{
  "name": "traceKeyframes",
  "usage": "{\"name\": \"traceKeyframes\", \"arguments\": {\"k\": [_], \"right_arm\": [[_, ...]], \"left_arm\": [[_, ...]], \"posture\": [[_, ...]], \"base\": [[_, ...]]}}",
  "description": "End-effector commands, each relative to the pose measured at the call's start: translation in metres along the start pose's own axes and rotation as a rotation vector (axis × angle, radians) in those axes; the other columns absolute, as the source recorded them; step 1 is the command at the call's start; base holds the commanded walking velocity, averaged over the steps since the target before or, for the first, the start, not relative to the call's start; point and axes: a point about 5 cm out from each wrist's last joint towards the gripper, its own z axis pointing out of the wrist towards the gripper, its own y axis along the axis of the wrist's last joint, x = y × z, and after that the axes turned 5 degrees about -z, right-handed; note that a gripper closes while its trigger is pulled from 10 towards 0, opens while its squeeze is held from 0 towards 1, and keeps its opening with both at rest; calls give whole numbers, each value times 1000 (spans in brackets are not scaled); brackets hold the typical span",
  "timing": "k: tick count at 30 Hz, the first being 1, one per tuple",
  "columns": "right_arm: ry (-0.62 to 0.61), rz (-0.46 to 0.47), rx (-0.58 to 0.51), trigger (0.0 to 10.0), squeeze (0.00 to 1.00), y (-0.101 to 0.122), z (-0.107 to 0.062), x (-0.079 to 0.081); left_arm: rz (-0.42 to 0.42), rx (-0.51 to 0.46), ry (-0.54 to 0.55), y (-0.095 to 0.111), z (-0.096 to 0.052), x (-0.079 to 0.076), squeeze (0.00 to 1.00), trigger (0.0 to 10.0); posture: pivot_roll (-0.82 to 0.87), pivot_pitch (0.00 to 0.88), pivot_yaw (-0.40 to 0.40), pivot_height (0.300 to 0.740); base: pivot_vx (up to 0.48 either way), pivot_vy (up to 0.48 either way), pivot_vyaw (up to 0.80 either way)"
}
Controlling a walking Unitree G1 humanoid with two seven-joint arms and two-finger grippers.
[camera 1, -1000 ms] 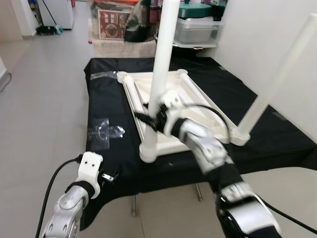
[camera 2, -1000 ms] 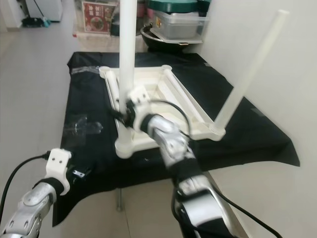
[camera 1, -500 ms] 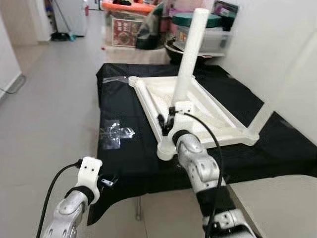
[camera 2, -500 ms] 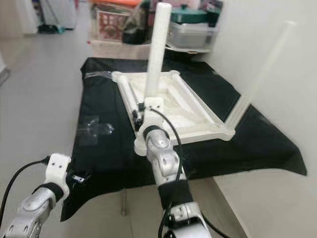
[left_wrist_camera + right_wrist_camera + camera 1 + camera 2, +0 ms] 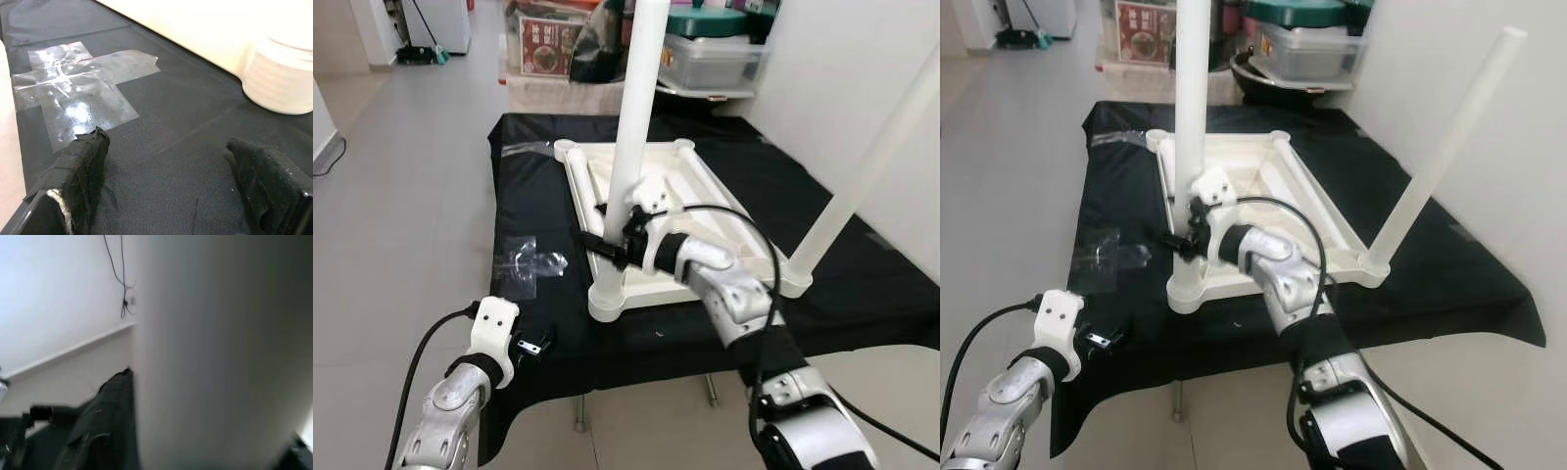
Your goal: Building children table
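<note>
The stiff, light white leg is clasped low by the right tool, while the left tool is held open

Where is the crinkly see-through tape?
In the left eye view the clear tape lies flat on the black cloth, on the robot's left of the upturned white table top, just beyond the left gripper.

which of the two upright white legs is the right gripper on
The near-left leg, standing in the corner socket closest to the robot. The right gripper clasps it low down. The other leg, at the near-right corner, stands free and leans outward.
</note>
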Motion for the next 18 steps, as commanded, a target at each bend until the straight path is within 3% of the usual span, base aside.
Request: {"name": "traceKeyframes", "arguments": {"k": [1, 3, 4, 6, 7, 8, 9, 10, 11, 12, 14, 15, 16, 17, 18], "right_arm": [[-38, 11, 35, 0, 0, -6, 7, 1], [-295, 37, 107, 0, 0, -14, 10, -15], [-509, 89, 173, 0, 0, -22, 4, -30], [-509, 89, 173, 0, 0, -22, 4, -30], [-731, 158, 222, 0, 0, -34, -10, -44], [-731, 158, 222, 0, 0, -34, -10, -44], [-909, 213, 250, 0, 0, -43, -23, -48], [-909, 213, 250, 0, 0, -43, -23, -48], [-998, 259, 266, 0, 0, -50, -30, -43], [-915, 255, 217, 10000, 0, -45, -21, -21], [-715, 248, 114, 10000, 0, -29, -3, 13], [-715, 248, 114, 10000, 0, -29, -3, 13], [-642, 248, 75, 10000, 0, -22, 2, 23], [-563, 223, 10, 10000, 1000, -11, 6, 27], [-511, 202, -33, 10000, 1000, -3, 7, 29]], "left_arm": [[-23, 50, 1, -13, -3, -2, 0, 10000], [-23, 50, 2, -13, -4, -2, 0, 10000], [-23, 51, 2, -13, -5, -2, 0, 10000], [-23, 51, 2, -13, -5, -2, 0, 10000], [-22, 52, 2, -13, -6, -2, 0, 10000], [-22, 52, 2, -13, -6, -2, 0, 10000], [-22, 53, 2, -14, -7, -1, 0, 10000], [-22, 53, 2, -14, -7, -1, 0, 10000], [-21, 55, 1, -14, -8, -1, 0, 10000], [-20, 61, -3, -15, -8, -2, 0, 10000], [-19, 67, -10, -16, -7, -3, 0, 10000], [-19, 67, -10, -16, -7, -3, 0, 10000], [-19, 68, -12, -17, -6, -3, 0, 10000], [-20, 66, -14, -16, -5, -4, 0, 10000], [-21, 64, -16, -15, -5, -5, 0, 10000]], "posture": [[104, 0, -151, 740], [105, 0, -149, 740], [104, 0, -148, 740], [104, 0, -148, 740], [104, 0, -149, 740], [104, 0, -149, 740], [98, 0, -141, 740], [98, 0, -141, 740], [93, 0, -137, 740], [85, 0, -132, 740], [81, 0, -129, 740], [81, 0, -129, 740], [81, 0, -129, 740], [78, 0, -127, 740], [78, 0, -127, 740]], "base": [[0, 0, 0], [0, 0, 0], [0, 0, 0], [0, 0, 0], [0, 0, 0], [0, 0, 0], [0, 0, 0], [0, 0, 0], [0, 0, 0], [0, 0, 0], [0, 0, 0], [0, 0, 0], [0, 0, 0], [0, 0, 0], [0, 0, 0]]}}
